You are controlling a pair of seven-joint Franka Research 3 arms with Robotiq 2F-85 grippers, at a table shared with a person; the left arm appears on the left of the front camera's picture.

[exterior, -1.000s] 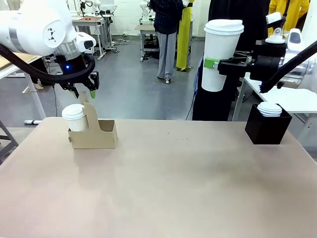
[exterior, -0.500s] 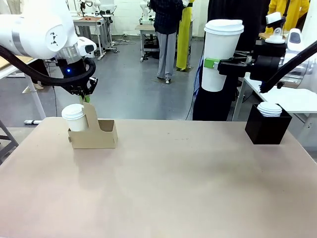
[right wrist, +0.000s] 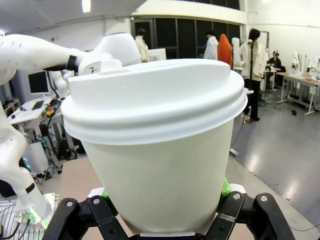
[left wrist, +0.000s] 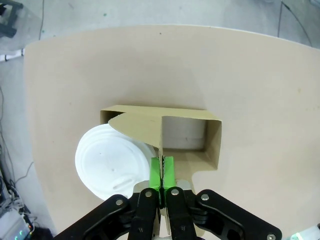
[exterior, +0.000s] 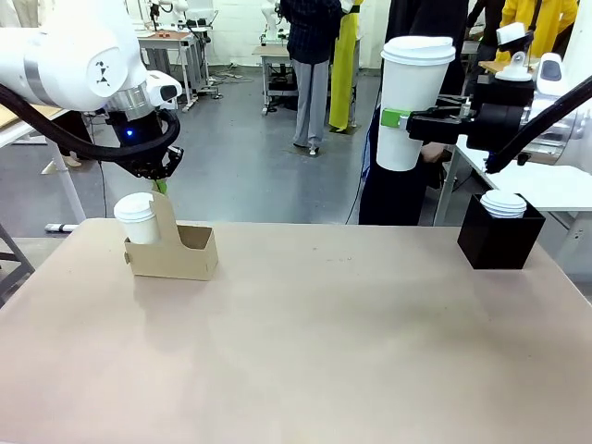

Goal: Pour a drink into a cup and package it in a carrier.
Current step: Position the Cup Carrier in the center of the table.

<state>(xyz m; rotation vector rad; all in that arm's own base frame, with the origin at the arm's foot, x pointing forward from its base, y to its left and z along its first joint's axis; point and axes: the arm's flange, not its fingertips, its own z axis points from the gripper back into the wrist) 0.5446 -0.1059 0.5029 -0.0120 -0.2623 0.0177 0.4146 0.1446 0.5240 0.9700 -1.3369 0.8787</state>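
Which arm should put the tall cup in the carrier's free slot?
Right, probably: the right gripper holds the tall cup in the air, while the left gripper is shut on the carrier by its handle tab, beside the empty slot.

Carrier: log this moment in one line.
left gripper: shut on carrier handle | right gripper: holding cup aloft | short lidded cup: in carrier slot

This is a robotics lab laid out like an open workshop hall. A white robot arm [exterior: 65, 55] reaches over a plain beige surface [exterior: 324, 342], which stands on a smooth grey floor [exterior: 240, 157]. Farther back are metal-legged work tables [exterior: 274, 53], with a person [exterior: 310, 74] standing among them. The right wrist view shows a computer monitor [right wrist: 38, 82] on a cluttered desk [right wrist: 22, 117], a ceiling strip light [right wrist: 86, 5] and tall dark glazed panels [right wrist: 185, 35].
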